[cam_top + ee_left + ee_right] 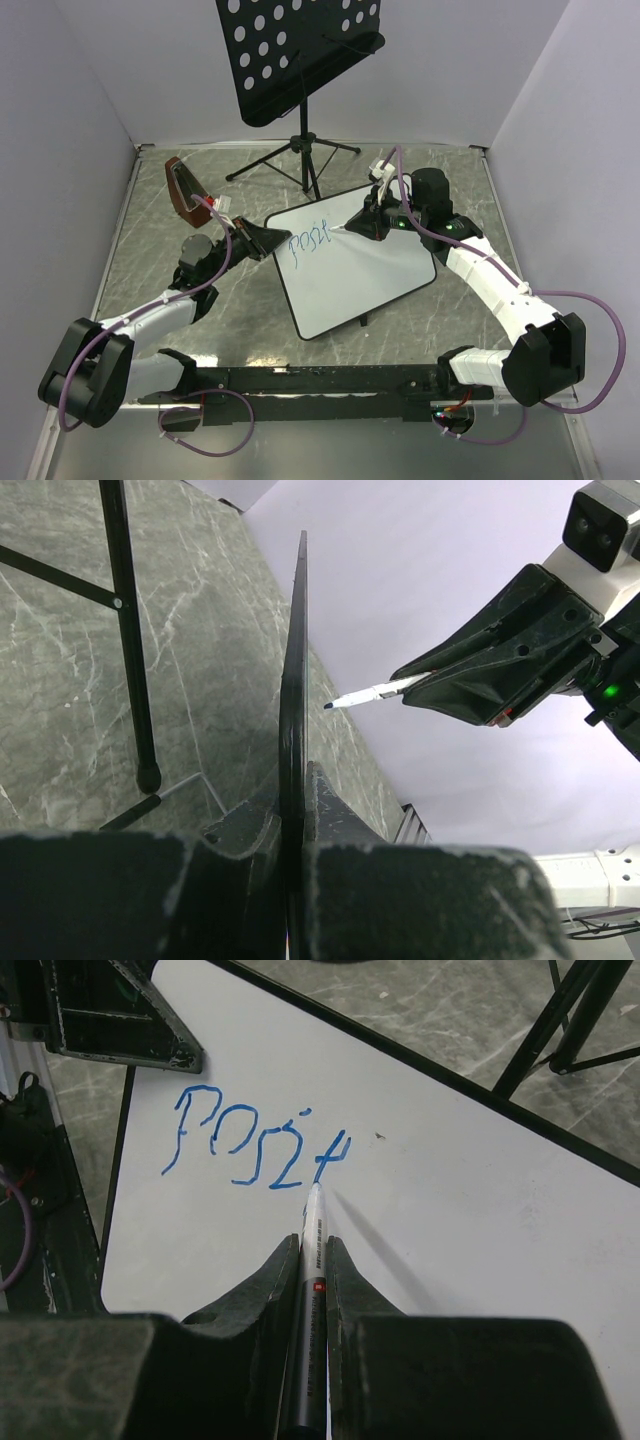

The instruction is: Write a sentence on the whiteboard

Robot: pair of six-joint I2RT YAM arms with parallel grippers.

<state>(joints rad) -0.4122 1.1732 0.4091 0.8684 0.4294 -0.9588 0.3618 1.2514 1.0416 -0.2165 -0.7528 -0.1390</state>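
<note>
The music stand (300, 55) runs off the upper edge of the top view, so its upper part is unseen. From the left wrist the whiteboard (293, 700) shows only edge-on, its written face hidden. In the right wrist view the marker (311, 1300) has its rear end buried between the fingers of the right gripper (312, 1244). Its label print is too small to read, and the board's right side is cut off.

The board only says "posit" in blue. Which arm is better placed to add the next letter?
The right: the right claw grips the marker, tip at the last stroke of the blue writing on the whiteboard. The left claw is clamped on the board's edge, with no pen.
</note>
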